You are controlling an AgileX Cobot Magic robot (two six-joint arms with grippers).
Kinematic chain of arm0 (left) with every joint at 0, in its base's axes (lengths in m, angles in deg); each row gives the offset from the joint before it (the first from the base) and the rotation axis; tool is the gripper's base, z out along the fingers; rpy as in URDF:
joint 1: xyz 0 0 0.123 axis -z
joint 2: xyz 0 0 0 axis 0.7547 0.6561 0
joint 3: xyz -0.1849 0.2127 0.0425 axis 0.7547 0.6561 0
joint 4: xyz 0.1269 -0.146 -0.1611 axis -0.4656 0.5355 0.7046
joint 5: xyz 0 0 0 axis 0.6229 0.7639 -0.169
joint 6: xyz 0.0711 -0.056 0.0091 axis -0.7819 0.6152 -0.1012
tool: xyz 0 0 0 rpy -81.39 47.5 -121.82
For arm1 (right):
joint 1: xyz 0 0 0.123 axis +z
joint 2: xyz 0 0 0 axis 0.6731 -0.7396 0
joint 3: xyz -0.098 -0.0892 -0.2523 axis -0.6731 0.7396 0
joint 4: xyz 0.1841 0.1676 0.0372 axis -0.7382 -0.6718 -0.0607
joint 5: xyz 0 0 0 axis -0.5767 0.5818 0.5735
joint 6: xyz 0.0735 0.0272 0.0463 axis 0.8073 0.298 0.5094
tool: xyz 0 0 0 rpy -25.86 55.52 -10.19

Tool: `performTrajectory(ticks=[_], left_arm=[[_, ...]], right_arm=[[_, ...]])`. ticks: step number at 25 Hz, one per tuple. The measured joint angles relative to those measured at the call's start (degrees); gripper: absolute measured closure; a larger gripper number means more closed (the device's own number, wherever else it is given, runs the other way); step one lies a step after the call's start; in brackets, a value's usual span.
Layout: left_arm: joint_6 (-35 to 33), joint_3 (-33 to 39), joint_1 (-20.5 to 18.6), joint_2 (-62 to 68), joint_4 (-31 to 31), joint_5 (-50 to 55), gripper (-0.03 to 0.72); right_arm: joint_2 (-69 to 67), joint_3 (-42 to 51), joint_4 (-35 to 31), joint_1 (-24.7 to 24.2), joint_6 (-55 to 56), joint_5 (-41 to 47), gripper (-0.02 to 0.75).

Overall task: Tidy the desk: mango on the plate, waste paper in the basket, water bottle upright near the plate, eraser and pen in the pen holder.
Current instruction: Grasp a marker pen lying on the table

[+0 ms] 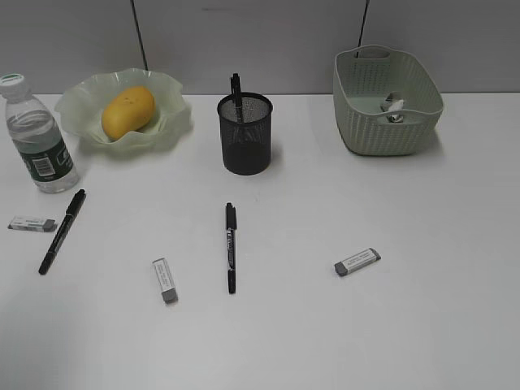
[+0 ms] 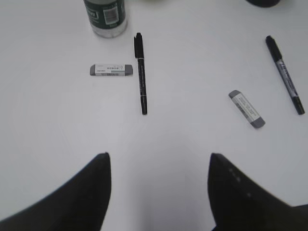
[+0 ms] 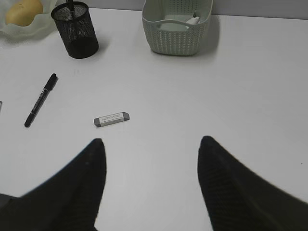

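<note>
The mango (image 1: 127, 112) lies on the green plate (image 1: 171, 122). The water bottle (image 1: 36, 138) stands upright left of the plate. The waste paper (image 1: 393, 110) lies in the basket (image 1: 382, 134). The pen holder (image 1: 244, 134) holds one pen (image 1: 236, 85). Two pens lie on the desk (image 1: 276, 325): one at the left (image 1: 62, 231), one in the middle (image 1: 231, 246). Three erasers lie at the left (image 1: 32, 223), the middle (image 1: 164, 280) and the right (image 1: 357, 262). My left gripper (image 2: 158, 156) and right gripper (image 3: 150, 140) are open and empty above the desk; neither shows in the exterior view.
A grey wall with dark seams runs behind the desk's far edge (image 1: 276, 49). In the right wrist view the right eraser (image 3: 111, 119) lies just ahead of the jaws, with the basket (image 3: 175, 29) and the pen holder (image 3: 76, 31) farther off.
</note>
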Motion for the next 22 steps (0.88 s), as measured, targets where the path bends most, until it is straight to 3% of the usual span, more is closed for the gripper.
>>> performTrajectory(ticks=[9, 22], left_arm=[[-1.0, -13.3, 3.7, 29.8, -1.0, -0.7, 0.207], [-4.5, -30.7, 4.0, 59.1, -2.5, 1.2, 0.185]], right_arm=[[0.0, 0.0, 0.1, 0.0, 0.1, 0.0, 0.256], [0.0, 0.0, 0.1, 0.0, 0.2, 0.0, 0.256]])
